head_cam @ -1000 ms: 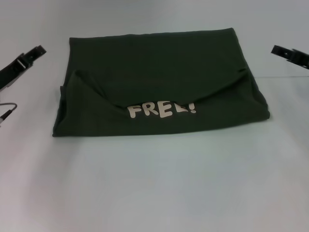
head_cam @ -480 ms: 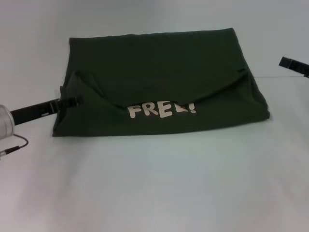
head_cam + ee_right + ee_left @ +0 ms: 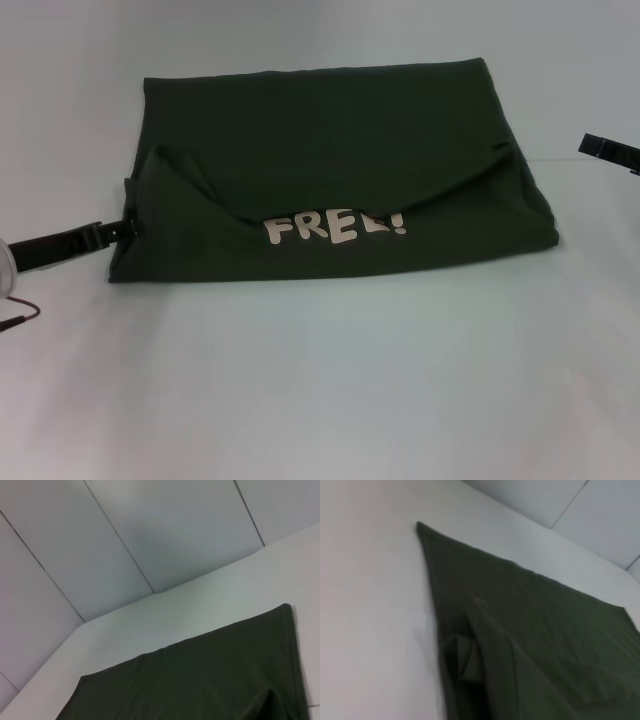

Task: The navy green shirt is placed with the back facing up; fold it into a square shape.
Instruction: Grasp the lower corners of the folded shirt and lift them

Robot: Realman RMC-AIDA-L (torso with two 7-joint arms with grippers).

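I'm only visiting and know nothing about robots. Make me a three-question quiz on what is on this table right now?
1. True or false: the shirt lies spread out flat, unfolded.
2. Which gripper's tip is at the shirt's edge? A) the left gripper B) the right gripper
3. Fill in: the cream lettering on the shirt reads ____.

Key
1. False: it is folded over, with a flap lying across the top of the lettering.
2. A: it is at the shirt's left edge, near the front corner; the right gripper is off to the shirt's right, clear of it.
3. FREE!
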